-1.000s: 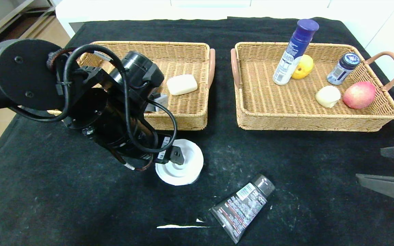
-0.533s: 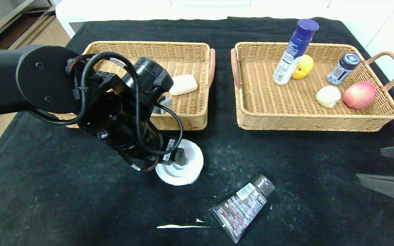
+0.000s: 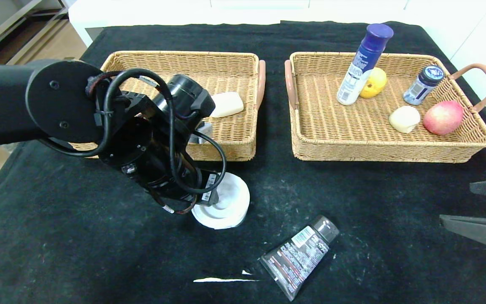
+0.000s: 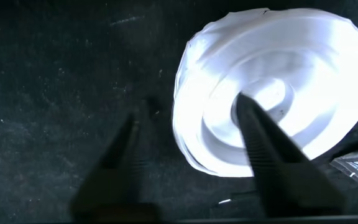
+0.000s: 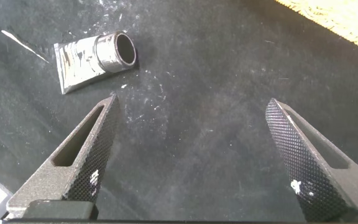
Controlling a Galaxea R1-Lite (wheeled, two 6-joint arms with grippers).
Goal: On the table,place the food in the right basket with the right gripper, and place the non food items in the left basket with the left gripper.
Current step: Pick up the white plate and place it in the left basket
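The table (image 3: 57,253), under its black cloth, carries everything, and the white coiled roll (image 3: 226,202) lying near the middle of it serves as the mark for places here. The left arm reaches down over that roll, its bulky wrist hiding the roll's left edge in the head view; the left gripper (image 4: 191,149) has its fingers spread, one finger (image 4: 272,149) lying over the roll's hollow centre and the other (image 4: 120,162) over bare cloth just outside the roll's rim, so the rim sits between them. Behind the roll stands the left basket (image 3: 226,57), holding a cream soap bar (image 3: 226,104). Farther to the roll's right stands the right basket (image 3: 352,150), with a tall white bottle (image 3: 359,71) with a blue cap, a yellow fruit (image 3: 376,82) touching the bottle, a small dark-capped bottle (image 3: 422,86), a red apple (image 3: 442,117) and a pale bun (image 3: 404,119) just beside the apple. The right gripper (image 5: 191,155) hovers well to the roll's right, low over bare cloth, fingers wide apart and holding nothing. The black squeeze tube (image 3: 300,255) lies flat in front of the roll and to its right, with a thin white sliver (image 3: 222,279) beside the tube's flat end.
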